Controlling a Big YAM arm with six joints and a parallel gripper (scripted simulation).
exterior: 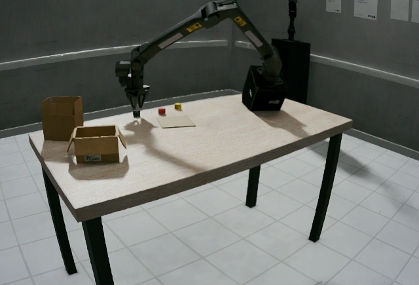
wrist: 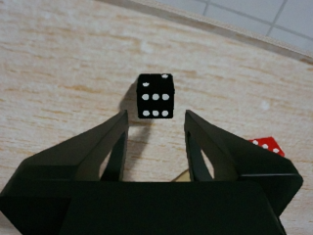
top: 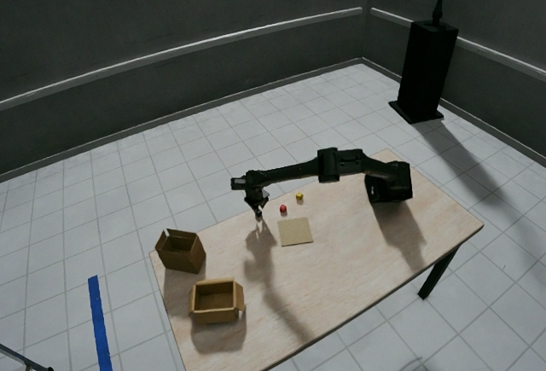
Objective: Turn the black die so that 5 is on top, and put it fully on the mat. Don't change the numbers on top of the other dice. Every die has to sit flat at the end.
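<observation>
Right, from my wrist camera the black die [wrist: 156, 96] sits flat on the table [exterior: 216, 146], just ahead of the fingertips and centred on the gap between them. The face toward the lens shows 6 pips in 2 rows of 3. That is the top face; the foreshortened face is a side, where I can make out 2 pips.

The gripper [wrist: 156, 117] is partly apart and holds nothing. Each finger [wrist: 114, 128] ends short of the die, with bare wood between tips and cube. In the exterior view the gripper [exterior: 136, 113] points straight down, tips low over the table near its far edge.

The die is off the mat [top: 294, 231]. From the top view the mat lies flat on the wood, just beside the gripper [top: 258, 214] on the base side, nothing on it. I cannot pick out the black die there; it blends with the fingers.

The red die [top: 282, 208] sits near the mat's far edge, off it. The wrist view catches its corner [wrist: 266, 145] behind the right finger; several white pips are visible, the count unclear. The yellow die [top: 299, 196] sits a little beyond the red, also off the mat.

2 open cardboard boxes, one [top: 180, 250] by the table's corner and one [top: 216, 300] nearer the front edge, stand well apart from the dice.
</observation>
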